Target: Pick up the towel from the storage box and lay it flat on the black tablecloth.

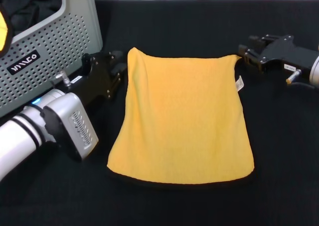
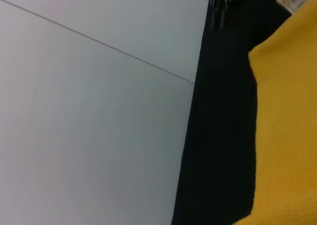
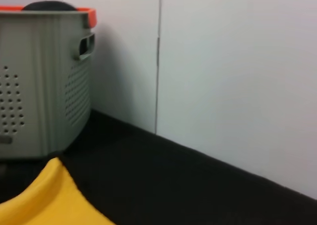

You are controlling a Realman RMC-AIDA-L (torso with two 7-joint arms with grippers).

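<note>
The towel (image 1: 182,121) lies spread out, yellow side up, on the black tablecloth (image 1: 199,22), a dark shadow showing along the near edge and its white tag (image 1: 239,83) at the far right edge. My left gripper (image 1: 119,61) rests just left of the towel's far left corner, barely open and apart from the cloth. At the far right corner sits my right gripper (image 1: 244,56), barely open, its tips beside the corner. The storage box (image 1: 50,47) stands at the back left. The wrist views show the towel (image 2: 287,136) (image 3: 44,200) and the box (image 3: 44,86), no fingers.
A black garment (image 1: 30,7) lies inside the box, and something yellow-orange (image 1: 4,32) shows at the left border. A pale wall (image 3: 223,86) rises behind the table's far edge. Bare black cloth (image 1: 279,151) stretches right of and in front of the towel.
</note>
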